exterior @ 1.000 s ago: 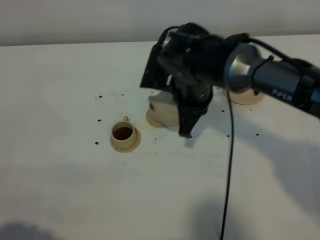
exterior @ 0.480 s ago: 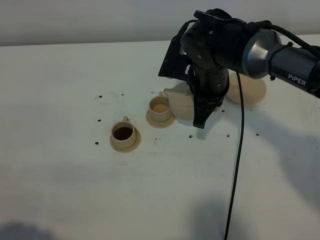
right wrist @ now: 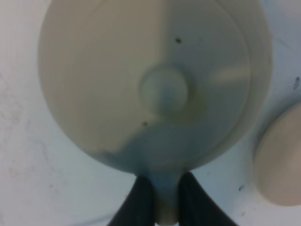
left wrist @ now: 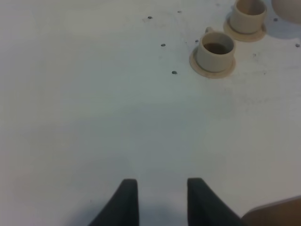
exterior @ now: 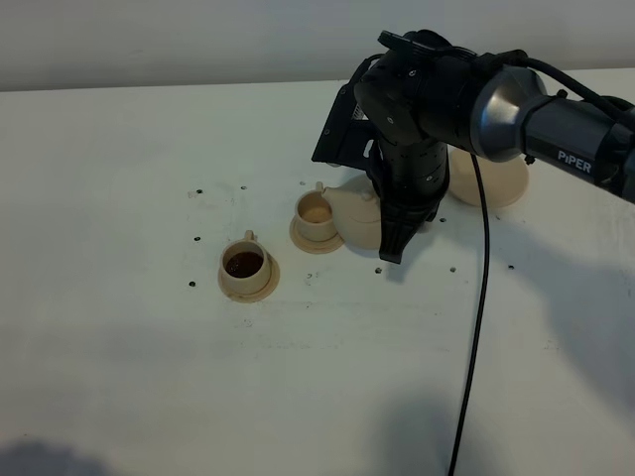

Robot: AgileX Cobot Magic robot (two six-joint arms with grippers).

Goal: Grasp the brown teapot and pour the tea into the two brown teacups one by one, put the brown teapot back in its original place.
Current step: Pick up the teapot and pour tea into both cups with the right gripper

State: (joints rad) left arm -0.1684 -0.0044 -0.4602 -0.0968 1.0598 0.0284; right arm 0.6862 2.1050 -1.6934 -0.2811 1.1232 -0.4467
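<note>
The brown teapot (exterior: 355, 210) is right of the second teacup (exterior: 317, 212), with my right gripper (exterior: 390, 236) shut on its handle. From the right wrist the knobbed lid (right wrist: 164, 90) fills the view, and the handle sits between the fingers (right wrist: 141, 197) of that gripper (right wrist: 164, 200). The first teacup (exterior: 245, 266), on its saucer, holds dark tea. Both cups also show in the left wrist view (left wrist: 215, 51) (left wrist: 249, 14). The round coaster (exterior: 493, 179) lies bare to the right of the arm. My left gripper (left wrist: 162, 200) is open over bare table, out of the high view.
The white table (exterior: 149, 377) has small dark screw holes around the cups. The right arm's black cable (exterior: 474, 327) hangs down across the table's right half. A tan edge (left wrist: 277, 214) shows at the corner of the left wrist view.
The right arm has carried the teapot to the right, off the second cup, which is now uncovered. The left gripper has stayed put.
</note>
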